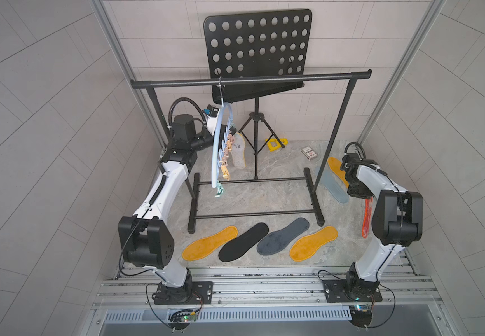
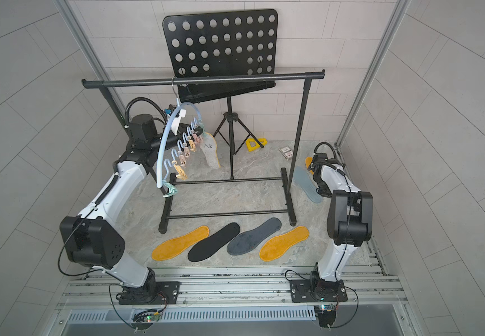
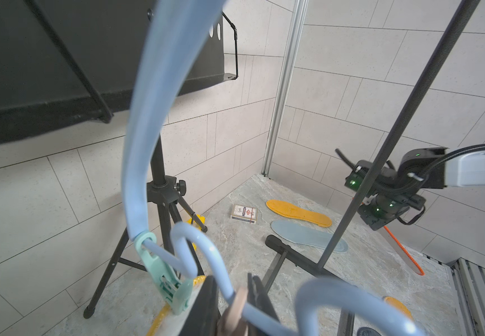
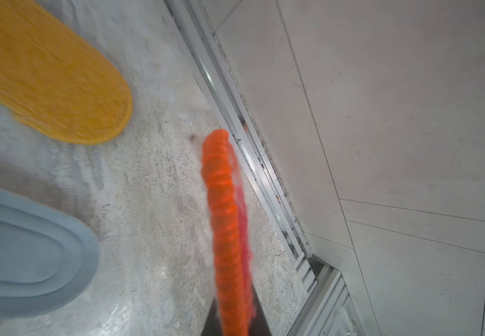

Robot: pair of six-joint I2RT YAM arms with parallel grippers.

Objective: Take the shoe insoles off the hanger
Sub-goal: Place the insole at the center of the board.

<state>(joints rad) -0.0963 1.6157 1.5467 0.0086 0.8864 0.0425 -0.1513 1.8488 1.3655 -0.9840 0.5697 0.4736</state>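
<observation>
right gripper (image 1: 363, 195) clenched on the red mesh insole (image 1: 366, 216), held edge-on over the right side of the counter (image 1: 250, 200), free end down; can't tell if it touches
left gripper (image 3: 231, 280) is up at the far end of the hanger (image 1: 214, 151) with a pink clip (image 3: 235, 304) between its fingers; can't tell if it's pinching it or just around it
hanger hooked on the rack bar (image 1: 264, 79), left of centre
speckled insole (image 1: 239, 152) with yellow rim hangs at the hanger's far end, right by a mint clip (image 3: 168, 279)
on the counter, near row left to right: near-left yellow insole (image 1: 209, 243), black insole (image 1: 243, 241), dark grey insole (image 1: 283, 236), near-right yellow insole (image 1: 314, 243)
far right: pale blue insole (image 1: 331, 184) beside far-right yellow insole (image 1: 336, 171), both flat
</observation>
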